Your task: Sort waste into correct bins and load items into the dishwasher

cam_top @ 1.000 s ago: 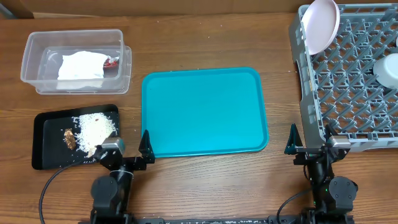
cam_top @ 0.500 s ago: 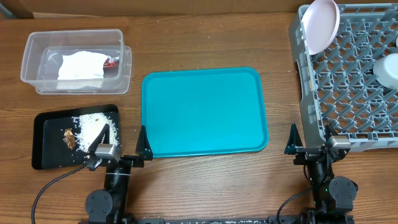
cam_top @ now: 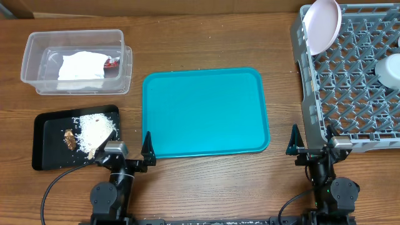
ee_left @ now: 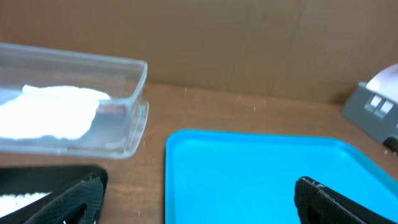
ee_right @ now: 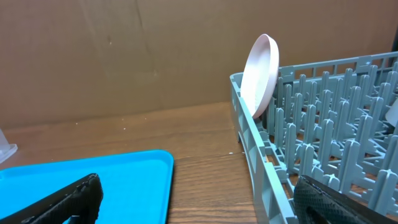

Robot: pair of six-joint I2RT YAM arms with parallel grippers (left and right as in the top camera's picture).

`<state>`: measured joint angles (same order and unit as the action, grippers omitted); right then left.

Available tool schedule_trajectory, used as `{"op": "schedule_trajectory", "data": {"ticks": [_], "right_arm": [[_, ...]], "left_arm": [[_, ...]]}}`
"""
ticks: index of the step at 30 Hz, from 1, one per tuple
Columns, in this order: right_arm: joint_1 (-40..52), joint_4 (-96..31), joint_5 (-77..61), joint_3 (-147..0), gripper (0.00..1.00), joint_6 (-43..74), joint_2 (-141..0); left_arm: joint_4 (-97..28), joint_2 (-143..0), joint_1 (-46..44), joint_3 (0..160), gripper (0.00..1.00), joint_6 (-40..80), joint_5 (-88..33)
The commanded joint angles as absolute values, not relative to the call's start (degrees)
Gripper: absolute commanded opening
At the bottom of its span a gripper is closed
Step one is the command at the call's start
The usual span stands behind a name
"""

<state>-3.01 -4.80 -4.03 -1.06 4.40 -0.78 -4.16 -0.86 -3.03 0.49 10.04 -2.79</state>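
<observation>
Beside the teal tray's (cam_top: 206,112) near corners, the left gripper (cam_top: 125,147) and right gripper (cam_top: 311,140) are held wide apart, empty.

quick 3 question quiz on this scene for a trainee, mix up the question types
1. Fill in: in the grey rack, the plate stands on its ____.
2. True or false: the teal tray holds dishes.
3. The napkin lies in the: A) rack B) teal tray C) clear tub

Key: 1 edge. 2 false, it is bare. 3 C.
</observation>
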Motion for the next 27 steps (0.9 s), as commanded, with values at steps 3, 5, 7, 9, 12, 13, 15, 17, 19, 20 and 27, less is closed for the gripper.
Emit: {"op": "schedule_trajectory", "data": {"ticks": [3,5,7,9,12,13,15,17,19,20,27], "right_arm": [[-3.18,-4.60,-3.49,-0.47,1.00,4.05,-0.16],[-3.18,-4.60,-3.49,-0.47,1.00,4.05,-0.16],[-3.18,-4.60,-3.49,-0.47,1.00,4.05,-0.16],[-3.18,-4.60,-3.49,-0.47,1.00,4.05,-0.16],[-3.18,-4.60,-3.49,-0.47,1.00,4.05,-0.16],[-3.18,-4.60,-3.49,-0.47,1.00,4.05,-0.16],[-3.18,-4.60,-3.49,-0.47,1.00,4.05,-0.16],[-3.18,-4.60,-3.49,-0.47,1.00,4.05,-0.16],[-3.18,-4.60,-3.49,-0.47,1.00,4.05,-0.16],[-3.18,-4.60,-3.49,-0.47,1.00,4.05,-0.16],[-3.18,-4.60,-3.49,-0.47,1.00,4.08,-0.16]], "left_arm": [[-4.29,-0.21,-3.51,0.25,1.00,8.56,-2.37],[-4.29,-0.21,-3.53,0.25,1.00,8.56,-2.39],[-4.29,-0.21,-3.60,0.25,1.00,8.67,-2.46],[-4.29,-0.21,-4.03,0.25,1.00,8.82,-2.44],[-4.29,-0.21,-4.60,0.25,1.00,8.78,-2.42],[-4.32,-0.21,-4.67,0.25,1.00,8.78,-2.42],[-4.27,-0.21,-4.69,0.25,1.00,8.80,-2.39],[-4.29,-0.21,-4.69,0.25,1.00,8.80,-2.39],[-4.29,-0.21,-4.69,0.25,1.00,8.78,-2.39],[-4.29,-0.21,-4.69,0.25,1.00,8.78,-2.39],[-4.27,-0.21,-6.22,0.25,1.00,8.80,-2.39]]}}
